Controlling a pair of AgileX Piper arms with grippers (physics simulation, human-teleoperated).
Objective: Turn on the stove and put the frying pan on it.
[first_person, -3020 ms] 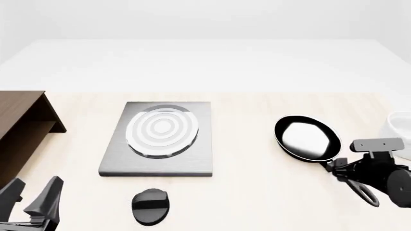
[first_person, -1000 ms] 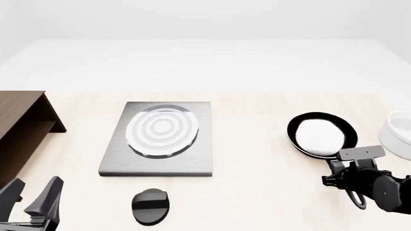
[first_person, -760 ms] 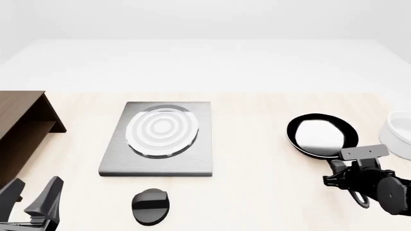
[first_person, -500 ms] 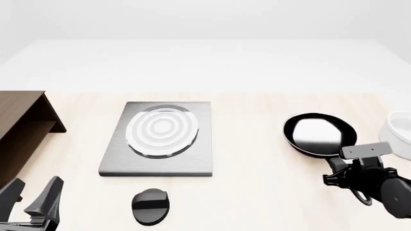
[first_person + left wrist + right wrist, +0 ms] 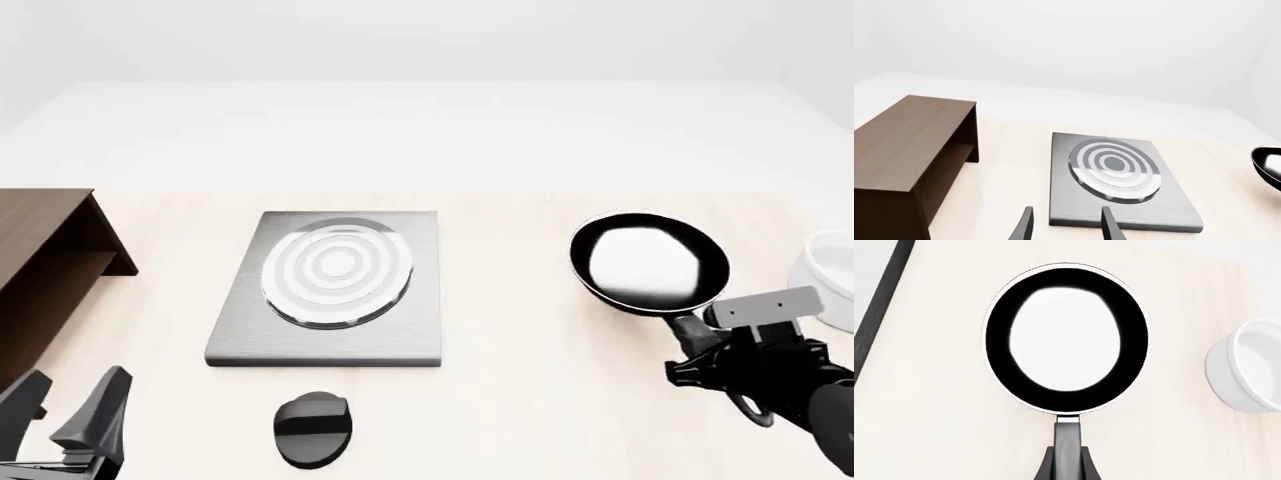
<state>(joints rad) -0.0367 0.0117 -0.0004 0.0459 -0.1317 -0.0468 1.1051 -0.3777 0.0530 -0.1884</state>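
The stove [image 5: 254, 335] is a flat grey plate with a ringed round burner [image 5: 336, 270], left of the table's middle. Its black oval knob [image 5: 311, 428] lies apart, in front of it. The black frying pan [image 5: 650, 263] is to the right and looks raised a little off the table. My right gripper [image 5: 697, 345] is shut on its thin handle [image 5: 1067, 437], seen between the fingers [image 5: 1047, 469] in the right wrist view, with the pan [image 5: 1066, 340] ahead. My left gripper [image 5: 67, 415] is open and empty at the near left, its fingertips [image 5: 1026, 225] short of the stove [image 5: 1121, 212].
A dark brown wooden shelf [image 5: 40, 260] stands at the left edge, also in the left wrist view [image 5: 907, 150]. A white bowl [image 5: 834, 285] sits at the right edge, close beside the pan, also in the right wrist view [image 5: 1247, 370].
My right gripper has carried the pan up and a little left by its handle, and the pan looks larger. The left arm, stove and knob have not moved.
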